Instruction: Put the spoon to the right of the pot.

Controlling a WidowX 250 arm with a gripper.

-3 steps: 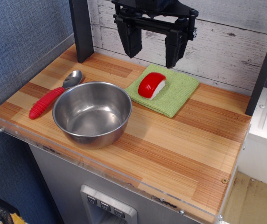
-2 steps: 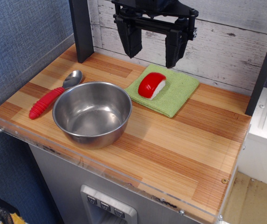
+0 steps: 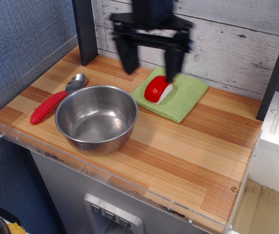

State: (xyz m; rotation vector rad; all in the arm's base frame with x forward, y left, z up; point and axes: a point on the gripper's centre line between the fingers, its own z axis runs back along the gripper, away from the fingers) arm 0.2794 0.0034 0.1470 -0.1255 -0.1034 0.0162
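Note:
The spoon lies on the wooden table at the left, its silver bowl toward the back and its red ribbed handle toward the front. It lies just left of the pot, a shiny steel bowl, upright and empty. My gripper hangs open and empty above the back of the table, blurred by motion. It is behind the pot and well to the right of the spoon. Its right finger overlaps the top of the sushi toy in the picture.
A red-and-white sushi toy sits on a green cloth behind and right of the pot. A dark post stands at the back left. A clear plastic lip edges the table. Bare wood lies right of the pot.
My gripper has dropped lower and shifted a little to the left, still open. The spoon, pot and toy have not moved.

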